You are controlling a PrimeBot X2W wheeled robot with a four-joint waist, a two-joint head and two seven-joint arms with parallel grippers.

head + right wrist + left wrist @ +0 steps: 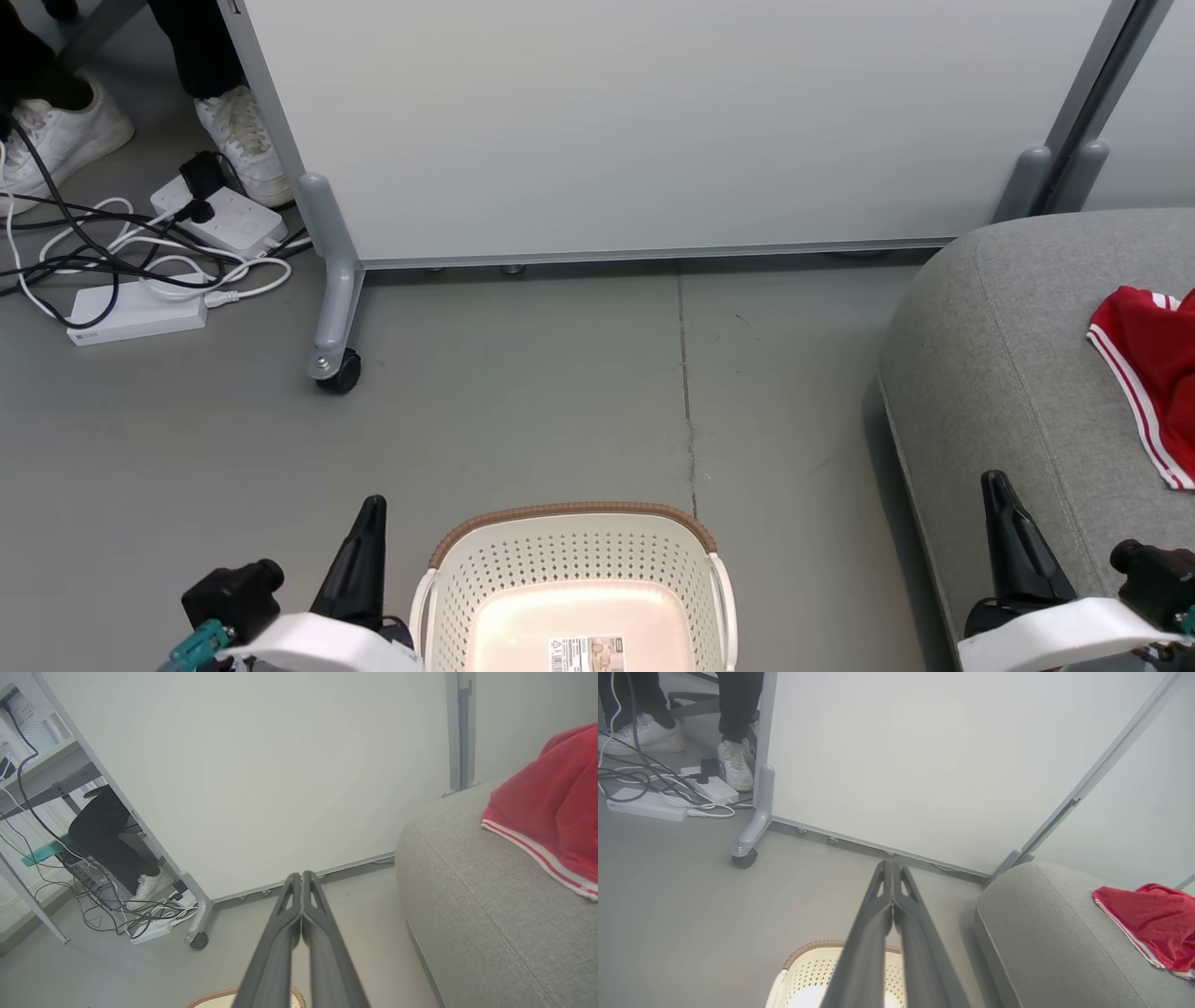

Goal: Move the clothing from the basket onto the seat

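Off-white and broad, the partition panel (635, 121) spans the far side of your scene, standing on a grey frame over the grey floor (523, 401). On the right you have the seat (999, 355), a big grey fabric cushion with a rounded far-left corner. The clothing (1153, 364) lies on top of it toward its right side, red with thin white stripes along the hem, touching the fabric and well apart from the basket. The basket (569, 510) sits on the floor at the near centre, between your two arms. You can see its brown rim, its perforated cream wall and its pale bottom, which bears a small label (586, 653). Your left gripper (372, 509) hangs just left of the basket with its fingers pressed together and nothing between them; the left wrist view shows the same tips (891, 865) meeting. Your right gripper (994, 481) is near the seat's near edge, likewise fully closed and holding nothing, its tips (301, 877) touching in the right wrist view. At the far left, two white power strips (219, 215) lie among tangled cables (112, 243), beside a person's white shoes (247, 140). The frame's black caster (338, 371) rests on the floor nearby.
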